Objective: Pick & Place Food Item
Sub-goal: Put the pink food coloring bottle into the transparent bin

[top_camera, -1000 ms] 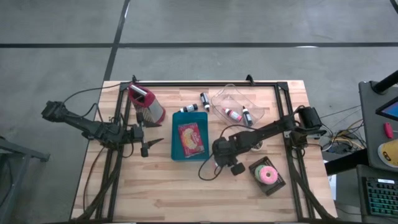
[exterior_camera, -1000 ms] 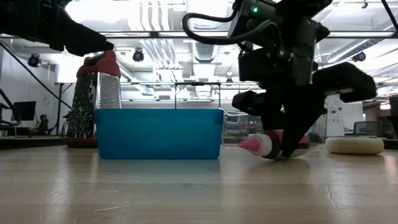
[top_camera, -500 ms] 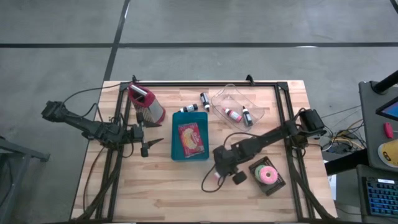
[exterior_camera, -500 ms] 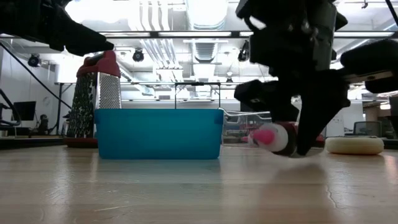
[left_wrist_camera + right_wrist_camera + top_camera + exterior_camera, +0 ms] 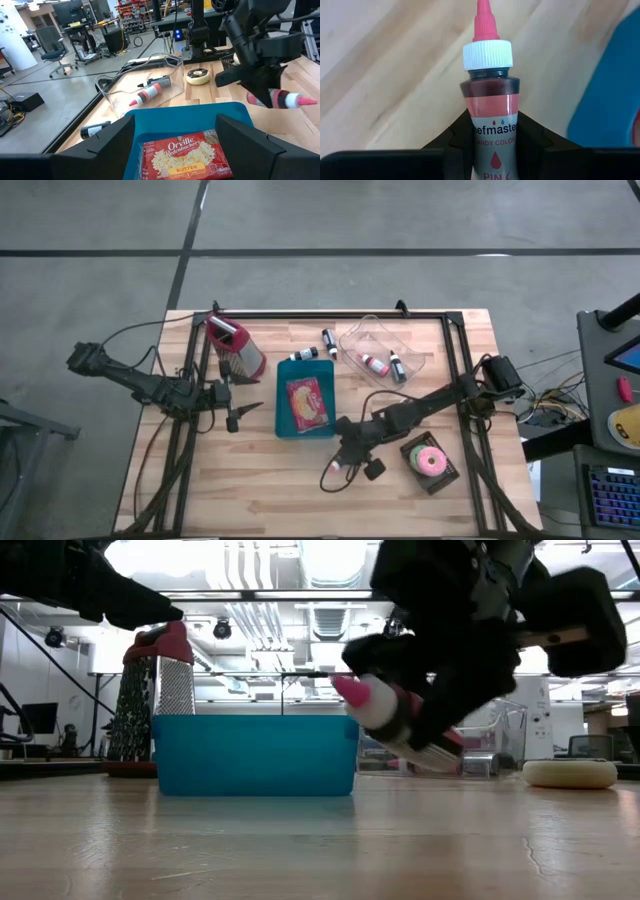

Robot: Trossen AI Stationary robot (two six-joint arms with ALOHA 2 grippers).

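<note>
A pale wood table point(image 5: 250, 490) stands on a grey floor; the low view shows a workshop with ceiling lights behind it. Left of centre in the high view sits a blue bin point(image 5: 305, 405) holding a popcorn bag point(image 5: 185, 156), with a grater point(image 5: 236, 348) at upper left and a clear tray point(image 5: 380, 345) at upper centre. The right gripper point(image 5: 352, 455), just below the bin's lower right corner, pinches a pink bottle point(image 5: 490, 100) lifted off the table. In the low view its long axis tilts, pink tip point(image 5: 352, 692) up and toward the frame's left. The left gripper point(image 5: 240, 413) hangs left of the bin, jaws spread.
</note>
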